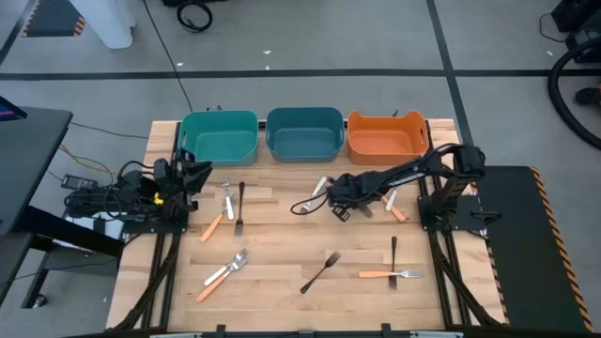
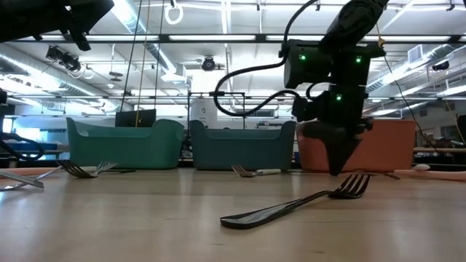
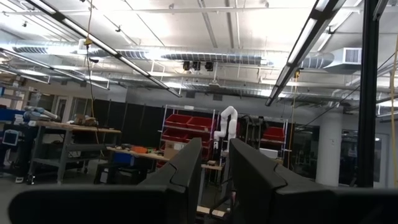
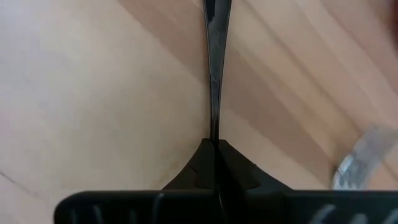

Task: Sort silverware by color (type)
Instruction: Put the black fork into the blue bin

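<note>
Because its slim handle lies flat on the wood, the black piece of silverware is taken at its narrow neck. The right pincer stands tip-down on it with its fingers pressed together on the dark shaft, which is probably the only way to catch something so thin. I cannot tell whether it is a fork or a knife. It sits on the counter in front of the gap between the blue bin and the orange bin.

Only the right wrist view shows this grip. From above, the arm hides the black piece. The low view shows the pincer tips meeting at the surface but not what is between them.

The high view alone gives the layout. The three bins line the far edge, and the other silverware is scattered flat across the wood, among it a black fork and an orange-handled fork nearer the front. The bins look empty, so the sorting seems barely begun.

The left pincer waits beside the teal bin. Its own view looks out into the room past fingers spread slightly apart, holding nothing.
</note>
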Controlling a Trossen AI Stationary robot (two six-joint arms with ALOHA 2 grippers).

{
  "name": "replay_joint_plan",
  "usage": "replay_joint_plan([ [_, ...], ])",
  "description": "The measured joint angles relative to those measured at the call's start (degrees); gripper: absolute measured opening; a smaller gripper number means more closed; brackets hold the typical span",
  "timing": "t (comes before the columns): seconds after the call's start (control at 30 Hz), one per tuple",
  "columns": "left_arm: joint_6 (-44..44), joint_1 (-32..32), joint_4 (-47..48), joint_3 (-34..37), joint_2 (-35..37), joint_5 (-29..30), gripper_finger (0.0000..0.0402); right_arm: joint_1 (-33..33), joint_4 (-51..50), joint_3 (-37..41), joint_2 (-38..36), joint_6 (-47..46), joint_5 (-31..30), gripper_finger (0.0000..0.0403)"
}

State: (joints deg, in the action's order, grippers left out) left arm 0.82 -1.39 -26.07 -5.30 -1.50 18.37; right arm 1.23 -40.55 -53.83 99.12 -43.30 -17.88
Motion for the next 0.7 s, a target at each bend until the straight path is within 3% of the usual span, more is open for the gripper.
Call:
replay_joint_plan([
  [0.33,0.0,0.0,1.3,0.0,0.0,0.0,0.0091,-0.4,-3.9,-0.1,-5.1,-0.4,-0.6,0.0003],
  [0.7,0.1,0.0,2.0,0.0,0.0,0.0,0.0091,-0.3,-1.9,-0.2,-16.4,1.0,-1.9,0.0003],
])
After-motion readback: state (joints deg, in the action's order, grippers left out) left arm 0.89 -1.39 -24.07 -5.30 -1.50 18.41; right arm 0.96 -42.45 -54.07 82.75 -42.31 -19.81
